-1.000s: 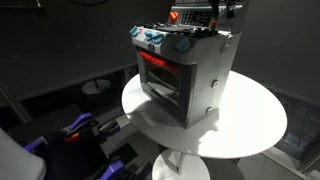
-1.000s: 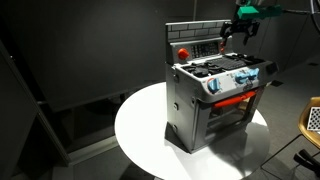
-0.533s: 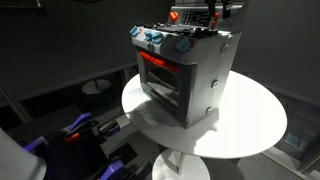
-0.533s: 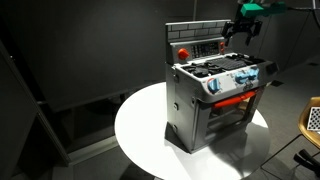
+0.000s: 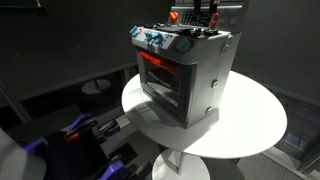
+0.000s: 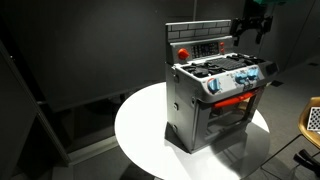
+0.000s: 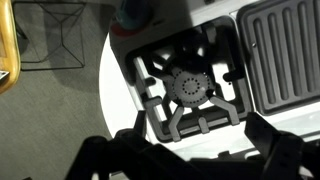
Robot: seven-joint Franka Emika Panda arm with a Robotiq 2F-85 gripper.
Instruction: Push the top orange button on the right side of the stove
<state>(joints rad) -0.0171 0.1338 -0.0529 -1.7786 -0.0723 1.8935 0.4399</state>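
At the centre of both exterior views, the small boxy silver-grey toy stove (image 5: 185,75) (image 6: 215,95) stands upright on a round white bench (image 5: 250,125) (image 6: 140,125). Its oven door handle is orange, blue-and-white knobs (image 5: 152,39) (image 6: 240,80) line the front edge, and a round red button (image 6: 183,51) sits at the left end of the raised back panel. The dark robot hand (image 5: 207,17) (image 6: 250,30) hangs at the top of the frame, just above the panel's right part. Its fingers are spread apart. The wrist view looks down on the stove's black burner grate (image 7: 188,92), with a ribbed plate (image 7: 280,50) at upper right.
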